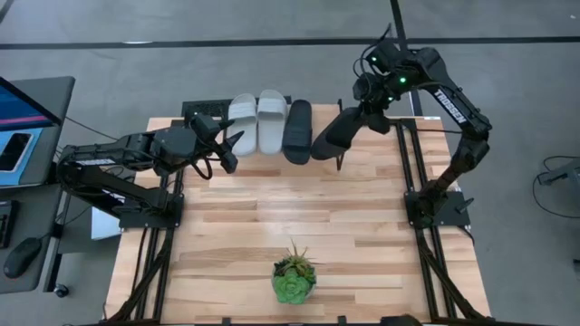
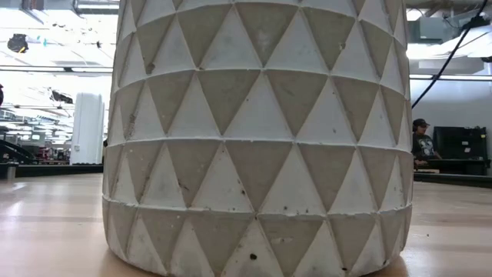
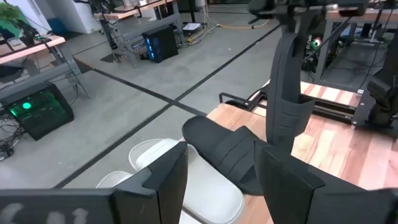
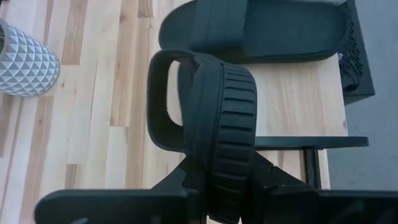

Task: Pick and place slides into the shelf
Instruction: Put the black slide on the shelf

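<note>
Two light grey slides (image 1: 258, 120) and one black slide (image 1: 297, 130) lie side by side on the shelf (image 4: 298, 93) at the table's far edge. My right gripper (image 1: 367, 113) is shut on the second black slide (image 1: 335, 134), just right of that row. The left wrist view shows the slide hanging upright (image 3: 287, 93) beside the lying black one (image 3: 230, 152). My left gripper (image 1: 228, 145) is open, just near-left of the grey slides (image 3: 205, 190), touching nothing. The plant pot fills the middle of the low view. My right gripper pinches the black slide's heel end (image 4: 227, 180) between its two fingers, coming from above. The slide hangs below the fingers, slanting toward the table's left, ridged underside (image 4: 233, 118) facing the wrist camera and strap (image 4: 163, 93) at the low end. Whether the low end touches anything, I cannot tell.
A small green plant in a white triangle-patterned pot (image 1: 294, 279) stands near the table's near edge (image 2: 261, 131). Bare wooden table (image 1: 272, 217) lies between it and the shelf. A desk with a monitor (image 1: 23, 109) is off the left side. A person (image 2: 421, 138) sits far behind.
</note>
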